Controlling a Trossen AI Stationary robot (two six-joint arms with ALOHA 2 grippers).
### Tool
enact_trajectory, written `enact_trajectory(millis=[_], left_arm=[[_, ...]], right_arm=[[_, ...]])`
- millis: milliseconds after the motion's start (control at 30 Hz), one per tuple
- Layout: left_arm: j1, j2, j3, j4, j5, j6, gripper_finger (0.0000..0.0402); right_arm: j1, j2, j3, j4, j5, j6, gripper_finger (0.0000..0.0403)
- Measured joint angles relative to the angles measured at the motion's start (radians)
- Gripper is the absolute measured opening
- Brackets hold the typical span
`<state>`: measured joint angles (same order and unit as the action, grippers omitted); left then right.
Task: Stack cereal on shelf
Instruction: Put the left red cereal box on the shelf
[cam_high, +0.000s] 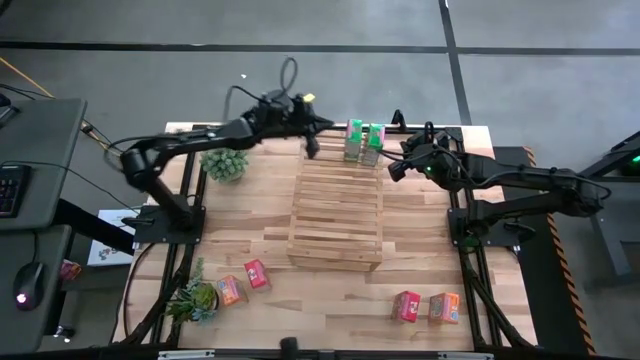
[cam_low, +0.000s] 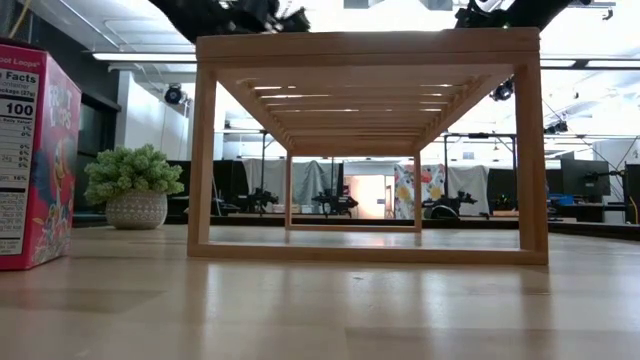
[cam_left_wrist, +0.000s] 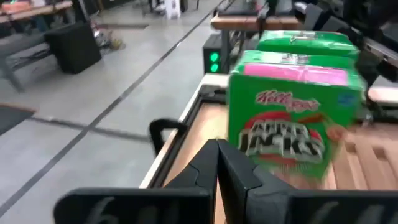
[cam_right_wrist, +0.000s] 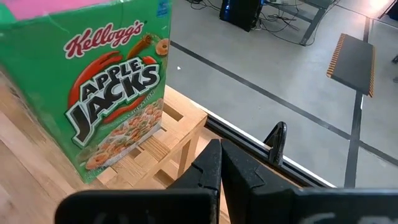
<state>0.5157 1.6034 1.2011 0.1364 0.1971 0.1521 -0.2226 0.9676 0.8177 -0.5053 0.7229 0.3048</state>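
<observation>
Two green cereal boxes (cam_high: 353, 140) (cam_high: 372, 144) stand upright side by side on the far end of the shelf (cam_high: 335, 215), a pale slatted rack in the middle of the table. In the right wrist view the nearer green box (cam_right_wrist: 112, 87) rests by its bottom on the slats at the rack's corner. My left gripper (cam_high: 312, 149) hovers shut just left of the boxes, which take up the right part of its wrist view (cam_left_wrist: 292, 118). My right gripper (cam_high: 394, 170) hovers shut just right of them (cam_right_wrist: 219, 152). Neither touches a box.
An orange box (cam_high: 229, 290) and a red-pink box (cam_high: 256, 274) lie near the front left, another red-pink (cam_high: 405, 306) and orange (cam_high: 444, 307) pair at the front right. Potted plants stand at the far left (cam_high: 224, 162) and front left (cam_high: 195, 298).
</observation>
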Motion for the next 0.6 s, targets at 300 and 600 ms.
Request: enact_trajectory(millis=[300,600], left_arm=[[-0.028,-0.428,-0.178,-0.244,0.063,-0.012,0.0000],[-0.225,-0.764,-0.524,-0.155,0.071,-0.059,0.0014]], right_arm=[[0.000,-0.088,0.000,-0.125,-0.066,0.063,0.0000],[0.000,-0.089,0.000,-0.146,-0.159,0.088,0.0000]])
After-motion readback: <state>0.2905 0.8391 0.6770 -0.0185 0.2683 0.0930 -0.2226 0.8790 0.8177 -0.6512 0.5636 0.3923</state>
